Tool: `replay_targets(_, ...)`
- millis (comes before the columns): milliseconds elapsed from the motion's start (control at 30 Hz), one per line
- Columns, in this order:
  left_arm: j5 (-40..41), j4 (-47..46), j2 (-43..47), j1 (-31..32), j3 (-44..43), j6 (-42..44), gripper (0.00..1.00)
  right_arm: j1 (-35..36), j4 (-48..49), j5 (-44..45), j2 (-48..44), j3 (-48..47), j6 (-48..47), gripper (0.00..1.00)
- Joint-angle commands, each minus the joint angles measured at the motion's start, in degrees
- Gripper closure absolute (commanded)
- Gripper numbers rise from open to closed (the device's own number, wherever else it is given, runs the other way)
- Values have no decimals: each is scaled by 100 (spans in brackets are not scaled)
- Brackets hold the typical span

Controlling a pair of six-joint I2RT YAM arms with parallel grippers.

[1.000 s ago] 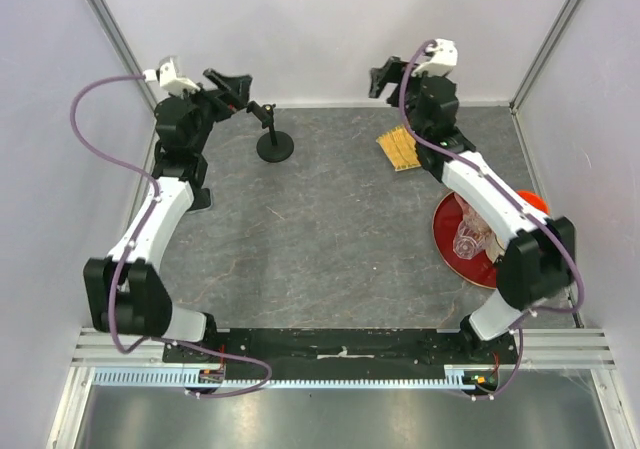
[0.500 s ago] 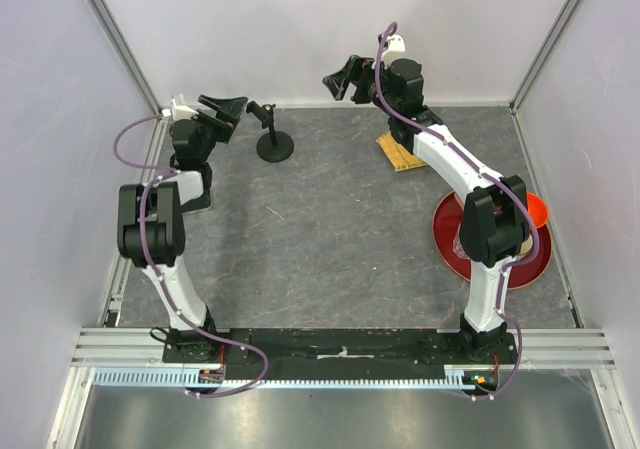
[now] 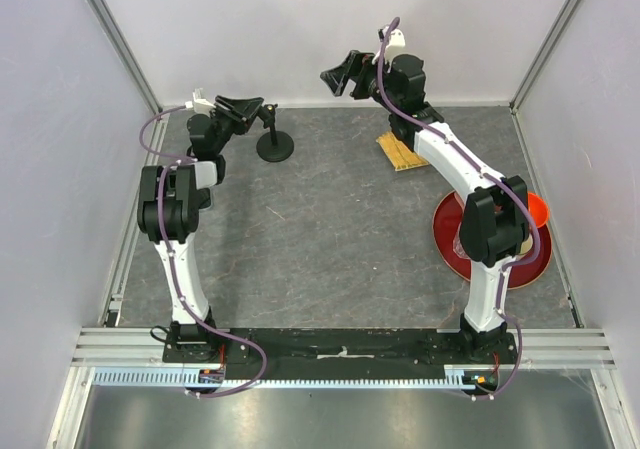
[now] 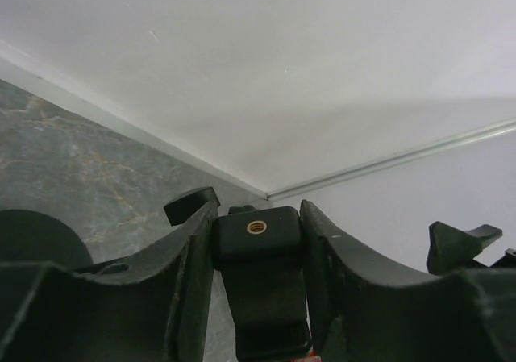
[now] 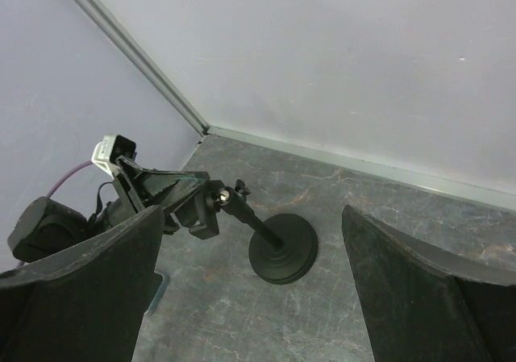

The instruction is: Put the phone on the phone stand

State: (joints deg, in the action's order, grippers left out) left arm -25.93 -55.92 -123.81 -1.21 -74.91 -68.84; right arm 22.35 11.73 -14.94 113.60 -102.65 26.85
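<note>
Since the earlier frames, the left gripper (image 3: 250, 106) has been swung rightward onto the head of the phone stand (image 3: 275, 149) and its jaws have been narrowed. The right gripper (image 3: 342, 72) has been brought leftward toward the stand.

The left gripper's fingers are pressed against both sides of the stand's clip cradle (image 4: 256, 233), with no gap visible. The stand's long axis is set by its thin post, which rises from a round flat disc base. The cradle end is turned left, toward the left gripper. The stand is mostly matt black.

It is placed near the table's back edge. Open grey, stone-veined table (image 3: 330, 229) is available in front of the stand and to its right. A slatted wooden piece (image 3: 399, 151) lies right of the stand.

The right gripper is held above and right of the stand, jaws wide apart and empty. The phone cannot be located in any view.
</note>
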Motion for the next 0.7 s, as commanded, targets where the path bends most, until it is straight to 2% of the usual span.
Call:
replay_targets(0,-281,-332,-187,253,-296,-270,58,33,278,-158,136,-290,119,2)
replay_targets(33,-298,-340,-196,288,-278,-279,62,41,278,-167,145,-308,110,2)
replay_targets(67,-342,-332,-196,306,-261,-288,72,59,251,-159,197,-334,118,2)
replay_targets(133,-360,-367,-135,367,-155,-428,85,120,173,-150,259,-448,66,2)
replay_targets(167,-368,-428,-117,402,-103,-490,97,147,50,-150,337,-501,-12,2)
replay_targets(300,-369,-831,23,657,169,-1059,98,278,-679,-18,444,-896,-653,2)
replay_targets(367,-220,-947,85,894,406,-1210,98,296,-865,175,226,-705,-725,2)
replay_targets(500,193,-1009,331,1386,846,-1176,98,296,-742,430,-469,646,-927,2)
replay_targets(600,658,-982,498,1773,1154,-1150,98,288,-804,632,-1014,1367,-1304,2)
replay_targets(667,888,-781,533,2028,1164,-1097,98,288,-690,406,-1234,1633,-1734,2)
